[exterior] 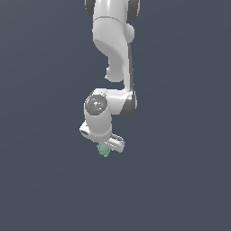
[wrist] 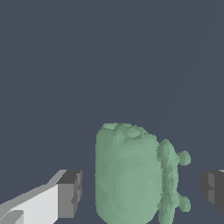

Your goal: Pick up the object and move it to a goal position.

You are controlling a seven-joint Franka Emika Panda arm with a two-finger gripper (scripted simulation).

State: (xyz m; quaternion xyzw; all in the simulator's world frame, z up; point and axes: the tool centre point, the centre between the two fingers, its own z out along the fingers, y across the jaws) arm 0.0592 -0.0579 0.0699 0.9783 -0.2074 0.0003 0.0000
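Btwn open pincer (wrist: 139,189) pads: obj (wrist: 127,175), untouched.

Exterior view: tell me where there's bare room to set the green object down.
Bare dark surface lies all around the arm: wide stretches toward the exterior view's left and right, and below the gripper. The only crowded spot is right at the gripper, where the green object sits between the open fingers, with gaps on both sides in the wrist view.

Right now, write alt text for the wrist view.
A pale-green lumpy object sits between the two dark fingers of the open gripper, with a gap on each side. Everything behind it is plain dark blue-grey.
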